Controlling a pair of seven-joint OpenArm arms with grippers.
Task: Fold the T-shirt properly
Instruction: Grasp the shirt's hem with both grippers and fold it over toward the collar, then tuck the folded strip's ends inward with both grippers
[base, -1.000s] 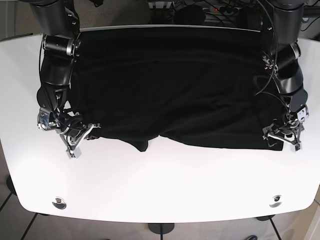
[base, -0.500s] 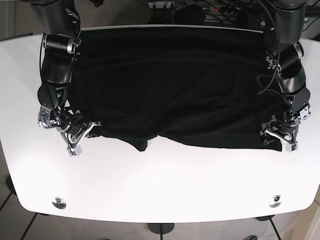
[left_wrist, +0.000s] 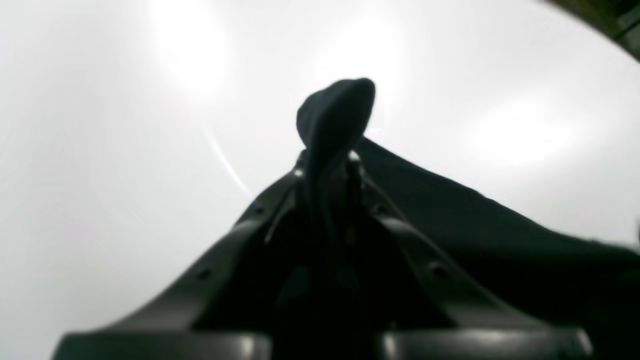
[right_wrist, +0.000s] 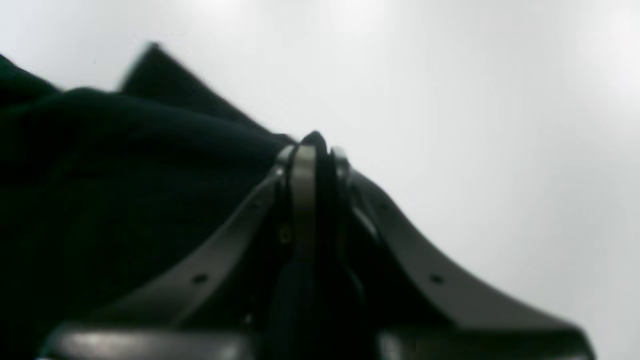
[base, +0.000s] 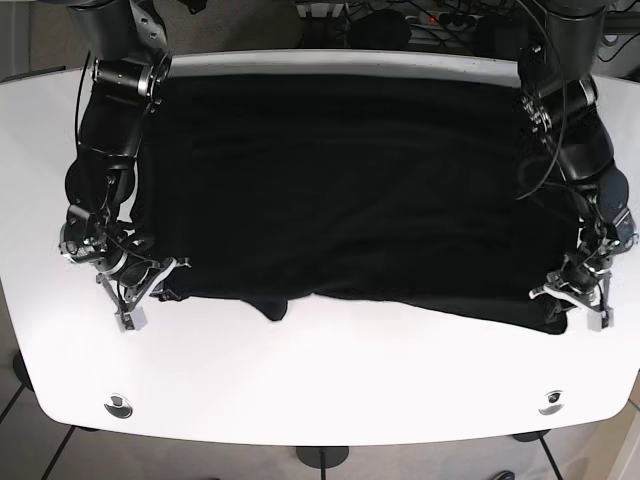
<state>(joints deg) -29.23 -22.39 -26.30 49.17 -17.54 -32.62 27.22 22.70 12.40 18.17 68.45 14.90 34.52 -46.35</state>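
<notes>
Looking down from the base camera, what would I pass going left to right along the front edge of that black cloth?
Bare white table → right gripper pinching the cloth's corner → black T-shirt spread across the middle → left gripper pinching the opposite corner.

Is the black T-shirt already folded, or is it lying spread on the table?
Mostly spread: the T-shirt covers the white table broadly; only its near edge bunches.
</notes>
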